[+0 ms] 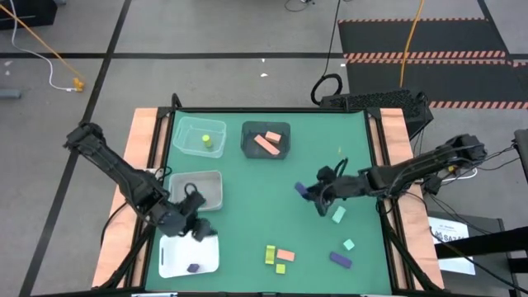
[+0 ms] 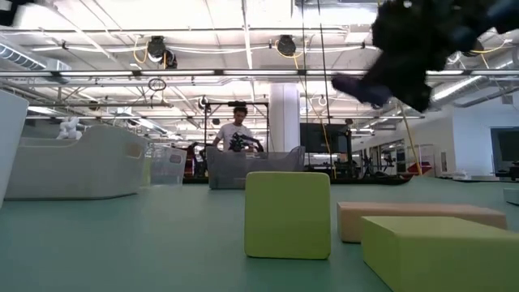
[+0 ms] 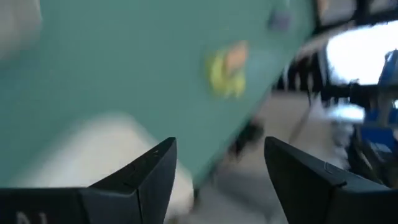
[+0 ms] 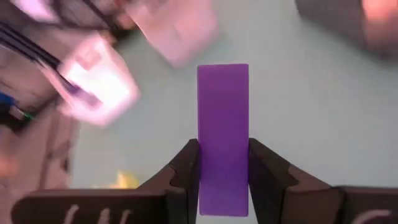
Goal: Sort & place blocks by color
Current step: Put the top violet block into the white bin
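The tabletop (image 1: 247, 214) is green with tan wood strips along its sides. A purple bar (image 4: 222, 137) sits between the right gripper (image 4: 222, 180)'s dark jaws. On the green lie two mint blocks (image 1: 339, 214), another purple bar (image 1: 340, 260), a salmon-orange bar (image 1: 285, 255) and yellow-green cubes (image 1: 270, 254). The dark bin (image 1: 266, 140) holds salmon-orange bars, the clear bin (image 1: 199, 136) a yellow-green piece. A second clear bin (image 1: 198, 190) looks greyish. The white tray (image 1: 188, 256) holds a small purple block (image 1: 194, 268). Both arms are black. The floor is grey, with black mats edged in red and white stripes
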Motion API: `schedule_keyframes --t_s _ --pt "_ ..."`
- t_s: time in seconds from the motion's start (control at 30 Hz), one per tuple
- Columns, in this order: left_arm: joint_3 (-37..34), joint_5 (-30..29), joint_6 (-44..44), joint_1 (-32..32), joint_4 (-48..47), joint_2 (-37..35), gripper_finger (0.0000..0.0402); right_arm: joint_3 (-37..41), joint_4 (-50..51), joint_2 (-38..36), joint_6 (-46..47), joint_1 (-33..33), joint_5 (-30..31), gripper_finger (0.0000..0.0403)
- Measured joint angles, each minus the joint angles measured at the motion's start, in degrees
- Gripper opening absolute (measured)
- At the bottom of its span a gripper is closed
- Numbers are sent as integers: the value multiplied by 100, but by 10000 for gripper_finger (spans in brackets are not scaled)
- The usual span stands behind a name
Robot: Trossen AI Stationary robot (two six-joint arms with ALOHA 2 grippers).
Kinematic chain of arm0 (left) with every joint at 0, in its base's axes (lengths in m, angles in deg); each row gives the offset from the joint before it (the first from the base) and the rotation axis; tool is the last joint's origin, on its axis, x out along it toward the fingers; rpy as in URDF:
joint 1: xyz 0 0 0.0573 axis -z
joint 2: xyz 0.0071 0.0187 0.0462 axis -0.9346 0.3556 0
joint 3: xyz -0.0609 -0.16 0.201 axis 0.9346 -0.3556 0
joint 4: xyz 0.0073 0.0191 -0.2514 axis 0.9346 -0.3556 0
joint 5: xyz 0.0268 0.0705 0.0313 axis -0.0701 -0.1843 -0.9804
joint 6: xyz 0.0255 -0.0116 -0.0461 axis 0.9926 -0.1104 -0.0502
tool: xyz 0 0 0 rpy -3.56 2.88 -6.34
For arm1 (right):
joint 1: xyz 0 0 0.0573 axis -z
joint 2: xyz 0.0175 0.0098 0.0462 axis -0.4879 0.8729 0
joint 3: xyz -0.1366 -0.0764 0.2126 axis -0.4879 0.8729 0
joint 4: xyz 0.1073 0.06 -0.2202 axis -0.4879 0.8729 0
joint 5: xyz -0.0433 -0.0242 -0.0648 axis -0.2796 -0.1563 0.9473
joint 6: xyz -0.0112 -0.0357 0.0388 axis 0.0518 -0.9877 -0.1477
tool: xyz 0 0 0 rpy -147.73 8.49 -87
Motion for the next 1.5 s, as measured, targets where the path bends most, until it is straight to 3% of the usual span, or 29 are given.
schedule_keyframes --t_s 0.23,0.33,0.43,0.6,0.8,1.03,1.3,1.5 --pt "0 -2614 2959 -669 633 -13 243 0 -2361 26 -1242 489 10 83" --pt "0 -3388 4270 -1106 1268 -10 243 0 -3161 23 -1578 700 44 83" --pt "0 -3515 5571 -1573 2014 -11 243 -2 -3691 17 -1766 854 379 83" --pt "0 -3214 7751 -2216 3208 124 243 -2 -4398 46 -1805 1069 821 83" --pt "4 -3180 10045 -2640 4525 503 243 -63 -5546 493 -1460 1196 1271 83" --pt "0 -2581 10740 -2959 5461 1038 243 -970 -5637 1542 -910 1208 1670 89" --pt "-4 -2554 10536 -3062 5658 1270 243 -2198 -5635 2529 -841 1218 1638 91" --pt "-4 -2558 10650 -3062 5899 1270 243 -2369 -5564 2791 -500 1218 1465 92"
